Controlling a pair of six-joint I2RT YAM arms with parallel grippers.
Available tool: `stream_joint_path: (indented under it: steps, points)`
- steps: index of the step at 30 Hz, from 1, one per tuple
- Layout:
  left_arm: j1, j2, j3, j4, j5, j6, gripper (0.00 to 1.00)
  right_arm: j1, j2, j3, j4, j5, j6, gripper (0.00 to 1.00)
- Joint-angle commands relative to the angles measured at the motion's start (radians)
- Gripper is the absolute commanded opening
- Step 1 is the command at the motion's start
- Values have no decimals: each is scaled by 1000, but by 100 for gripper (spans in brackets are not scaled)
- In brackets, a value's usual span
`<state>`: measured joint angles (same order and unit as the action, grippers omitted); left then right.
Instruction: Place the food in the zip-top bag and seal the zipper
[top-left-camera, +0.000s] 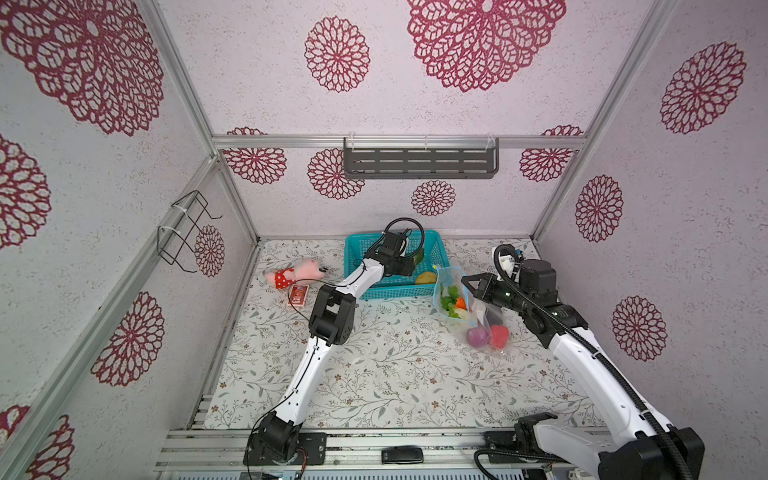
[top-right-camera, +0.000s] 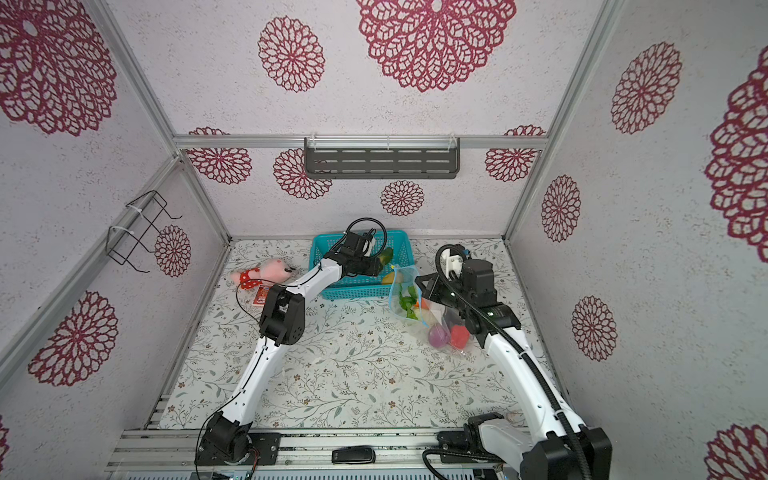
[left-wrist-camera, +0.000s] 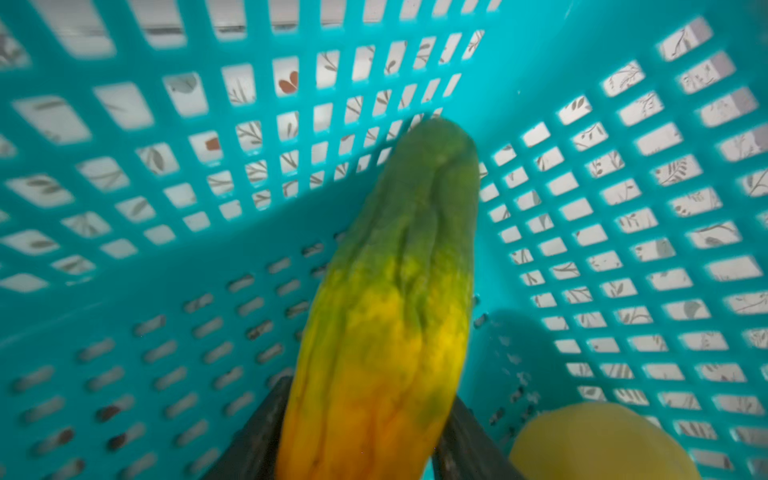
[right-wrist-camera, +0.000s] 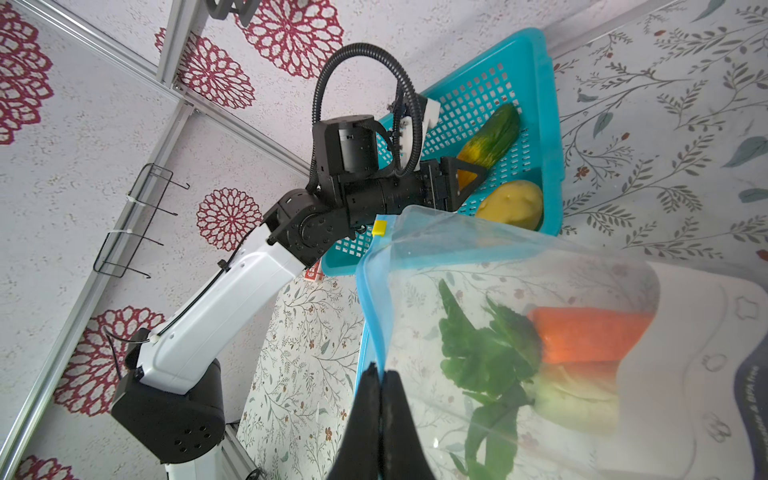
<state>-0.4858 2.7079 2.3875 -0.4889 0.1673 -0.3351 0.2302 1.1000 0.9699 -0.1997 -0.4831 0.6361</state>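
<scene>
The right tool (right-wrist-camera: 380, 386), jaws together, pinched the rim of the zip-top bag (right-wrist-camera: 540, 257) just beside the zipper (right-wrist-camera: 368, 291). This was likely to hold the mouth up and gaping toward the basket (top-left-camera: 395, 291). A carrot (right-wrist-camera: 590, 332) and green leaves (right-wrist-camera: 486, 353) already lay inside the bag, which rested on the worktop (top-left-camera: 395, 374). In the basket, the left tool (left-wrist-camera: 363, 419) was closing on a green-and-yellow vegetable (left-wrist-camera: 399, 270) from both flanks, with the yellow potato (right-wrist-camera: 511, 203) just beside it.

Teal basket (top-left-camera: 399, 291); veg (left-wrist-camera: 395, 291) green-to-yellow, potato (left-wrist-camera: 602, 444) yellow — table (top-left-camera: 395, 374) w/ leafy print, walls (top-left-camera: 457, 112) maroon rosettes.
</scene>
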Motion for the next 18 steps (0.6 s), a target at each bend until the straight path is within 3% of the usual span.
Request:
stream_joint_path:
  steps: [1,18]
  points:
    - [3,-62,-11,-9,-8,29,50,-7,-32,-11,29,-17,-11,0]
    - [5,-244,-237,64,-6,48,28,-8,-14,-17,52,-26,-7,0]
